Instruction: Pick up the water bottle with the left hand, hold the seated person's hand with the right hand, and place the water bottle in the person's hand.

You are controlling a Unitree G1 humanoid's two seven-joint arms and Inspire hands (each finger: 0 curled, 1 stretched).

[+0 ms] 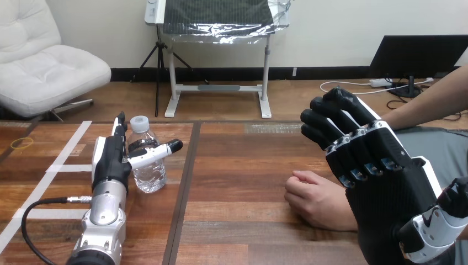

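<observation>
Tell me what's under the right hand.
The person's hand lies fisted on the table below the right hand. Its wrist side is covered by that hand, so contact cannot be told.

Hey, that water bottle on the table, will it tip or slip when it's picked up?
The water bottle stands tall and narrow, so a sideways nudge from the left hand would probably tip it. Its clear, thin-looking wall may dent or slip under a hard squeeze. It seems to hold water, so it is likely heavy for its size.
</observation>
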